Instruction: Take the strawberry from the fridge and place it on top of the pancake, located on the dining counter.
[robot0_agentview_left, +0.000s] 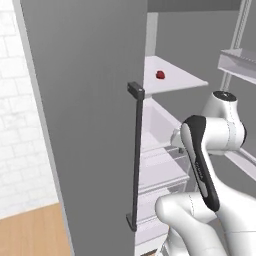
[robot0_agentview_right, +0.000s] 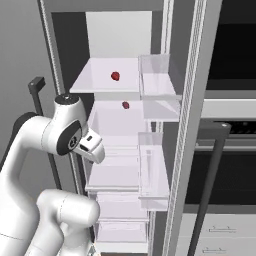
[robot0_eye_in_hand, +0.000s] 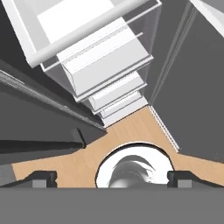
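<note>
A: Where does the strawberry (robot0_agentview_right: 115, 76) sit relative to the gripper (robot0_eye_in_hand: 112, 179)?

B: Above it and deeper in. The berry lies on an upper white shelf (robot0_agentview_left: 175, 80) of the fridge (robot0_agentview_left: 85, 100), whose doors stand open. In the hand view the camera looks down past the stacked clear drawers (robot0_eye_in_hand: 105, 74) to the wooden floor (robot0_eye_in_hand: 131, 131), so the hand points downward, away from the fruit.

A: Jaws?

B: Released, spread wide: the 2 dark tips sit at opposite edges of the hand view with nothing between them.

A: Long axis of the berry?

B: Too small to tell. It reads as a roundish red lump, so I judge that approach angle matters more than finger alignment.

A: What else is in the fridge?

B: The right base view shows a 2nd small red item (robot0_agentview_right: 125, 105) on the level just below the 1st; I cannot say what it is. The clear door bins (robot0_agentview_right: 155, 75) look empty.

A: The coming move?

B: Probably lift and tilt the wrist up toward that upper shelf.
</note>
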